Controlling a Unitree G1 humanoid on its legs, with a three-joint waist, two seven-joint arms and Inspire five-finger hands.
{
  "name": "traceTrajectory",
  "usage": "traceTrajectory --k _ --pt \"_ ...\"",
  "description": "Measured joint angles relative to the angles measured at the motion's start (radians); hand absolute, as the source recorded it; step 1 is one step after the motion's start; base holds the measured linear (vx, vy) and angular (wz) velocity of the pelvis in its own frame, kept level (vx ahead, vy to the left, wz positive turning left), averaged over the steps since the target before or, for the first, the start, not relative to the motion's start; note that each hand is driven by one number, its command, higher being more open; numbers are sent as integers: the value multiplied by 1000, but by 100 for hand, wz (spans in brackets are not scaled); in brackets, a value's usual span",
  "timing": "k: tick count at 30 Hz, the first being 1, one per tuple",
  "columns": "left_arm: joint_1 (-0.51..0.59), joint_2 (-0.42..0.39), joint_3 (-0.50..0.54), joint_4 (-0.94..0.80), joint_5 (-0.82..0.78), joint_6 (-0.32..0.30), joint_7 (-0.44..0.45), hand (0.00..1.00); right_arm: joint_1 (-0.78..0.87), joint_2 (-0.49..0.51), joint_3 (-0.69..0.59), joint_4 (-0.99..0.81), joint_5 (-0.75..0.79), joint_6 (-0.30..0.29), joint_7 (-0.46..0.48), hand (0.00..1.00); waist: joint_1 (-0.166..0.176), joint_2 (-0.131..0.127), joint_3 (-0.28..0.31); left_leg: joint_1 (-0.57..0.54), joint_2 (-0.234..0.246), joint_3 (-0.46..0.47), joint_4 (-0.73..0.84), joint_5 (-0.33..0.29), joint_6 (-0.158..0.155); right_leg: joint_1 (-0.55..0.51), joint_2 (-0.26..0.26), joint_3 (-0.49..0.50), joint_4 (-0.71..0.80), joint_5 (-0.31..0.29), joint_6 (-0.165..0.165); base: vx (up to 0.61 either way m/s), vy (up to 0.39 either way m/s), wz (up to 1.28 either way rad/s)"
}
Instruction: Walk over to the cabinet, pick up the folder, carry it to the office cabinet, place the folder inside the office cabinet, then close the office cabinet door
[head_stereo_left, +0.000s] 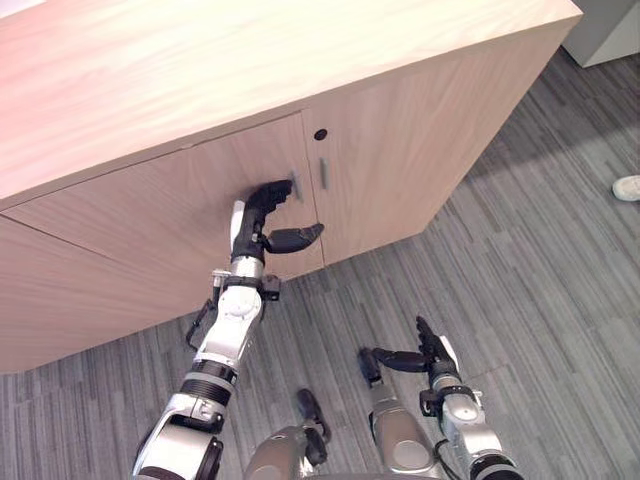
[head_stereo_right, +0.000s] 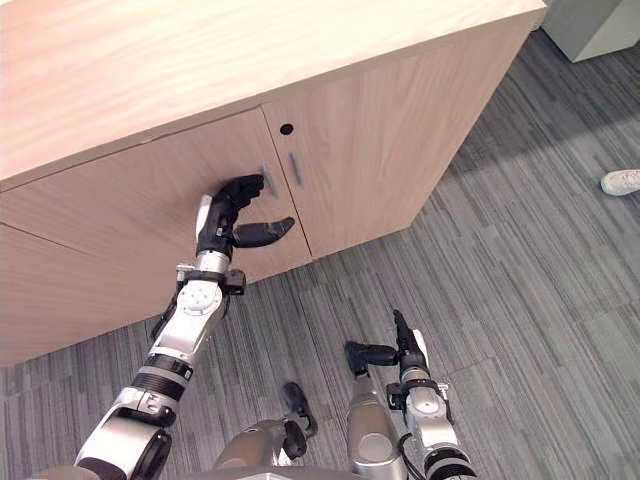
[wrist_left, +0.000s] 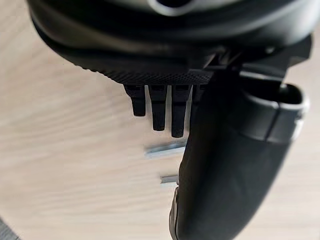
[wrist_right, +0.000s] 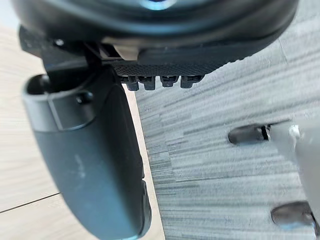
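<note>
Nearest, the right hand (head_stereo_left: 432, 352) hangs low, fingers straight and released, over open grey carpet (head_stereo_left: 540, 280) that runs free rightward past the cabinet (head_stereo_left: 400, 150) corner to one white shoe (head_stereo_left: 627, 187). Farther in, the left hand (head_stereo_left: 262, 215) reaches with loose, empty fingers to the left door (head_stereo_left: 150, 230). Both doors are shut, with two metal handles (head_stereo_left: 323, 173) and one lock hole (head_stereo_left: 320, 134); where the folder is I cannot tell.

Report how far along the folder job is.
Done: both cabinet doors sit shut. In hand: the left hand holds open fingers against the left door beside its handle. The right hand hangs open, empty, above the floor. Left: pulling back; whether the folder is inside cannot be told.
</note>
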Motion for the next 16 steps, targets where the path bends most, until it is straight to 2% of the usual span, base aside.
traceTrajectory --k 2,4,5,10,12,14,16 --pt "64 -1 -5 -60 0 -3 -16 100 21 3 -25 0 2 4 0 100 -2 0 0 7 0 -5 -8 10 7 9 0 -10 -11 3 -1 36 -21 5" --pt "155 -4 -9 -115 -8 -11 -39 100 37 3 -59 1 3 14 0 100 -4 1 -1 19 4 -15 -16 11 8 26 4 -22 -23 14 12 82 -45 11" --pt "245 -10 -8 -138 -15 -21 -58 100 47 -2 -82 2 8 16 -4 100 -3 2 -1 36 10 -25 -26 12 7 42 11 -38 -23 14 13 93 -50 9" --pt "502 -30 8 -138 -106 -23 -158 100 55 -16 -137 -8 11 16 -14 100 22 6 -14 62 20 -40 -38 13 4 67 23 -80 -23 14 13 59 -31 7" --pt "568 -37 21 -103 -130 -22 -191 100 59 -16 -157 -8 11 17 -19 100 41 8 -18 75 20 -50 -38 13 4 85 22 -95 -24 14 13 -1 5 17" --pt "631 -65 87 -4 -134 -20 -220 100 75 -16 -173 -9 6 20 -20 100 65 14 -61 78 16 -63 -38 13 4 95 20 -106 -24 7 14 -21 9 18" --pt "655 -73 150 88 -137 -17 -226 100 78 -18 -175 -13 -11 20 -24 100 71 16 -83 91 8 -79 -38 13 4 115 9 -122 -25 -12 13 -14 4 19"
